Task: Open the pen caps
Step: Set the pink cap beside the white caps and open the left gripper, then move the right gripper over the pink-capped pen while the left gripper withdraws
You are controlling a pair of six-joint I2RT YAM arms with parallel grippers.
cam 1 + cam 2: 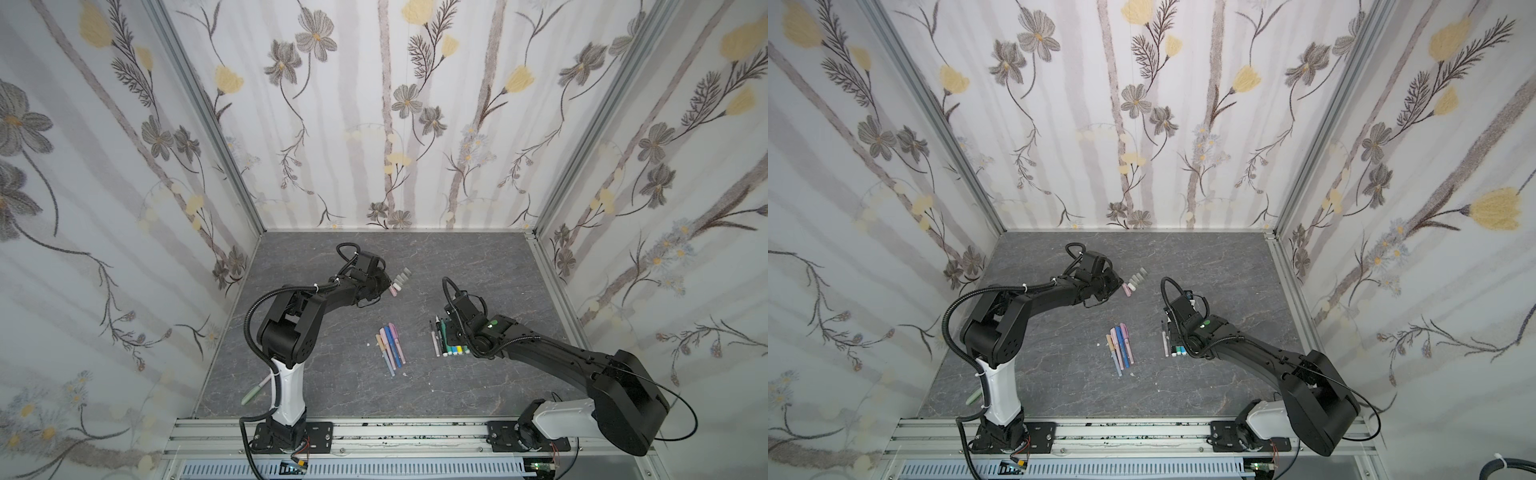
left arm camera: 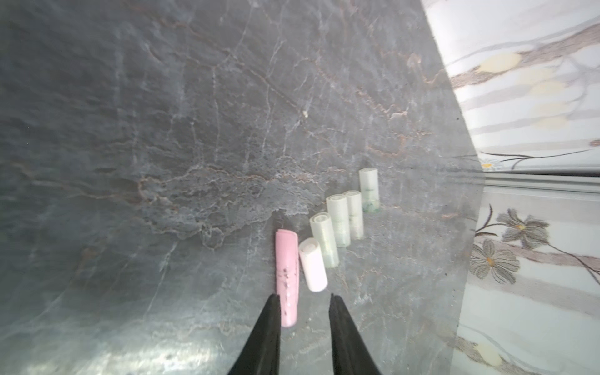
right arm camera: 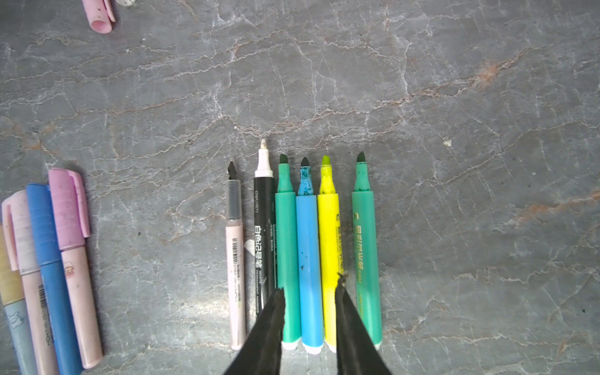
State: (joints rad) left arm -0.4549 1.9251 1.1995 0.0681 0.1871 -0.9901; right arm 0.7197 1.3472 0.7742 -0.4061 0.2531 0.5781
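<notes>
left gripper [image 2: 303, 297]: tapered black jaws parted, empty | pink cap [image 2: 287, 276]: smooth tube beside one jaw | frosted caps [image 2: 337, 220]: stubby cylinders | right gripper [image 3: 310, 289]: parted, empty | table [image 2: 162, 130]: veined grey stone

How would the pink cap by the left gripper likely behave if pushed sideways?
The pink cap lies on its side, a round tube, so it may roll. It looks hollow, so probably light, skidding easily on the smooth table.

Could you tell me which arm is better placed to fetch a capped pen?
Probably right: its open fingers hang over the uncapped pens, beside the capped pens; the left fingers are away by the pink cap.
</notes>
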